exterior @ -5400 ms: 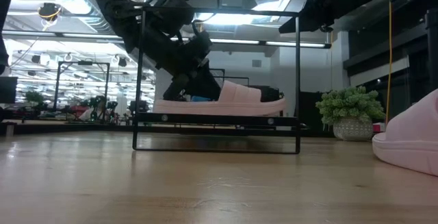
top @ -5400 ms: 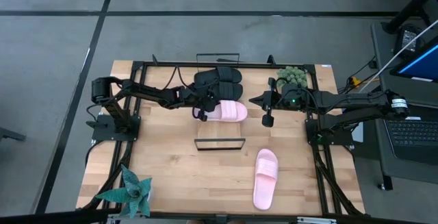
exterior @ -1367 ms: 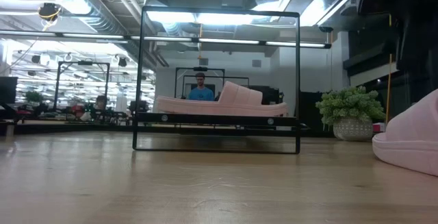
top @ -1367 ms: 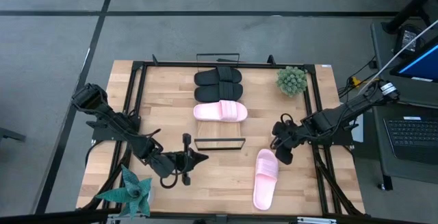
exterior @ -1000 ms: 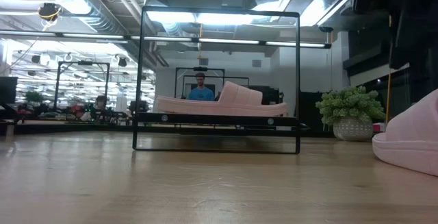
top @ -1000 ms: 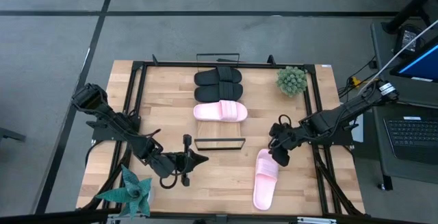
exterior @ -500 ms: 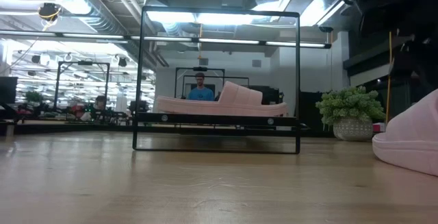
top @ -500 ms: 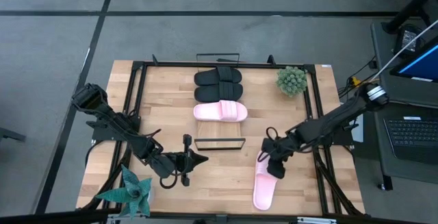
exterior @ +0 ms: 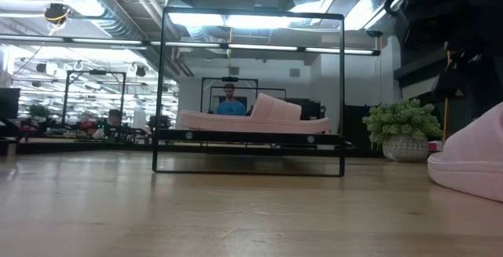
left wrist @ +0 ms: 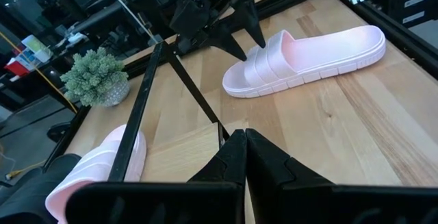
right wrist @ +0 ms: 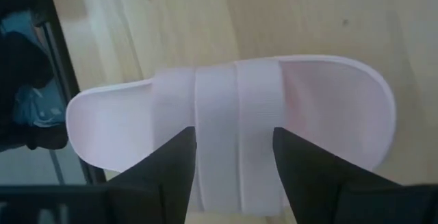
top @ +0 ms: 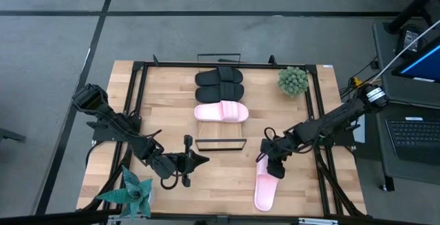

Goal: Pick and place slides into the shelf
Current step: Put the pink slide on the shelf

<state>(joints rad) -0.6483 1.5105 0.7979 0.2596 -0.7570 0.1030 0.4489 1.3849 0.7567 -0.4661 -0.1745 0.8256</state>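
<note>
1. A loose pink slide (top: 266, 181) lies on the table (top: 227, 184) near its front edge, right of centre.
2. The right tool (top: 271, 162) hangs over that slide's strap, fingers (right wrist: 171, 166) about half open, both tips above it (gripping nothing).
3. The left tool (top: 199, 159) waits at front left, fingers pressed together, empty.
4. Farther back, the shelf (top: 220, 125) carries the other pink slide (top: 221, 112).
5. Behind it sit two black slides (top: 219, 83).

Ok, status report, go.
Right pincer open over loose pink slide. Left pincer shut, parked near plant. Three slides on shelf. Nothing blocking.
</note>
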